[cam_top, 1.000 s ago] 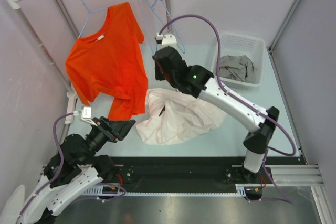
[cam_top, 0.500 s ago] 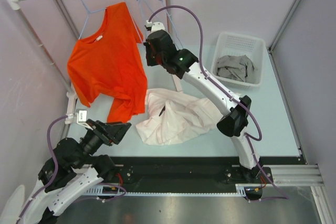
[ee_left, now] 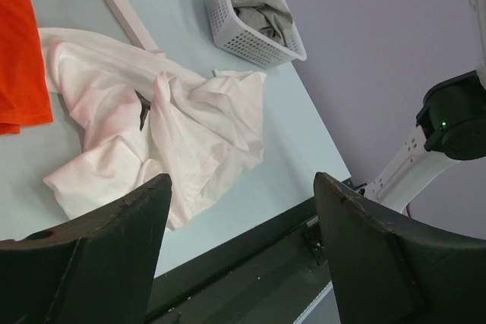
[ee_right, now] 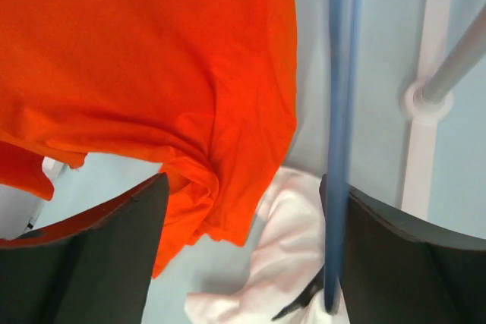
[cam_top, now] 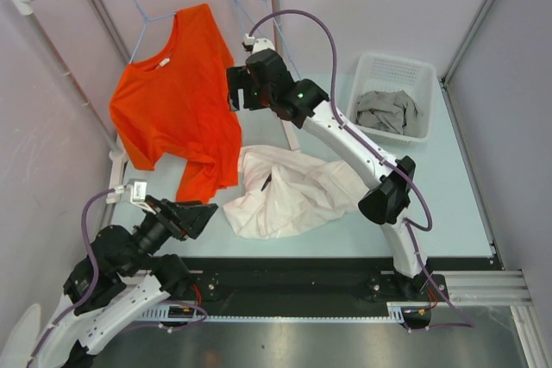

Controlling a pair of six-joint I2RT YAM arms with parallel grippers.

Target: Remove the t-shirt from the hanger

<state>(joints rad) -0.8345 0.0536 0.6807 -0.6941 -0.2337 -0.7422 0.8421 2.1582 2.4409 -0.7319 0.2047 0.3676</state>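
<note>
My top camera sits high at six o'clock; left wrist faces two o'clock, right wrist downward, both sharing the white cloth (ee_left: 175,127).

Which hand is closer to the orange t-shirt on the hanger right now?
Right. The right hand is open right at the sleeve-side edge of the orange t-shirt, which fills much of its wrist view. The left hand, also open, sits lower down, just short of the hem.
</note>
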